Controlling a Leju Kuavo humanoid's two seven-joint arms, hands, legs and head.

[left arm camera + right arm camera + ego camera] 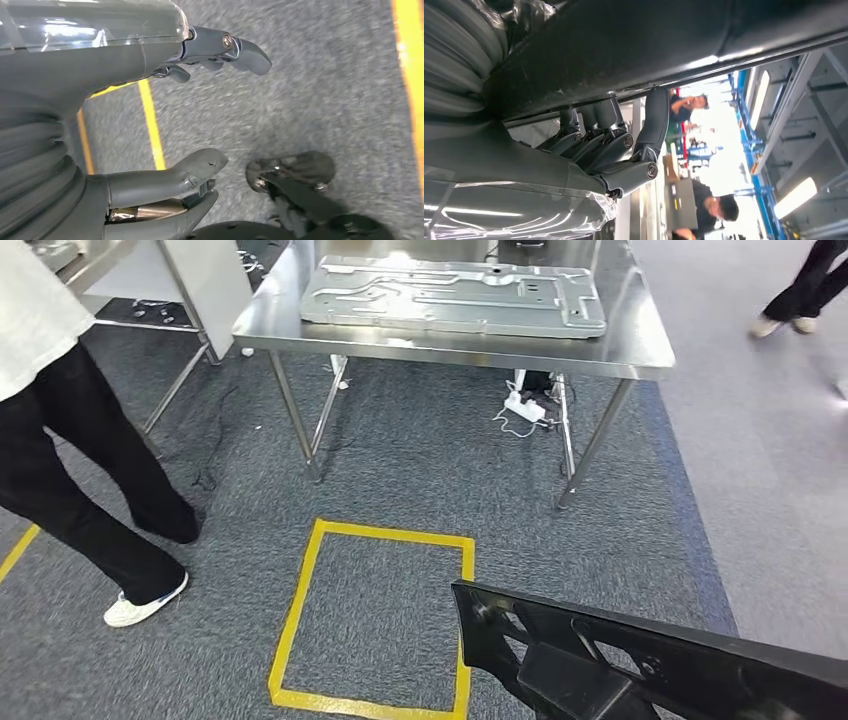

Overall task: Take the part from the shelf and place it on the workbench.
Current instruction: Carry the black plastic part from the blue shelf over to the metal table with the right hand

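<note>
The black plastic part [650,660], long and ribbed, juts across the lower right of the head view, above the carpet. In the right wrist view my right hand [609,145] grips the black part [624,45], with its fingers hooked over one edge. Ahead stands the steel workbench [640,350], with a flat grey metal panel [455,295] lying on it. My left hand [140,60] hangs over the carpet with thumb and fingers apart and nothing in it.
A person in black trousers [70,460] stands close at the left. Another person's feet [790,310] are at the far right. A yellow taped square [300,620] marks the carpet before the bench. A power strip and cables [525,405] lie under it.
</note>
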